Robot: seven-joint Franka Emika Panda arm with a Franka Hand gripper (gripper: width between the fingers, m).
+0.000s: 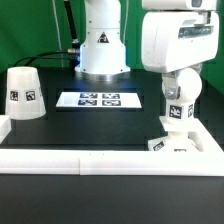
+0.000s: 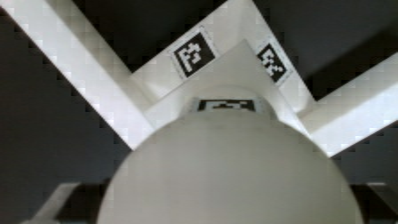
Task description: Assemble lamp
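Exterior view: arm [image 1: 172, 45] reaches straight down over bulb [image 1: 178, 114] and base [image 1: 172, 146].

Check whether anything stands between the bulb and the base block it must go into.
Nothing visible does. The bulb is right above the base block, with no part between them; whether they already touch cannot be told. The shade stands well off at the exterior view's left.
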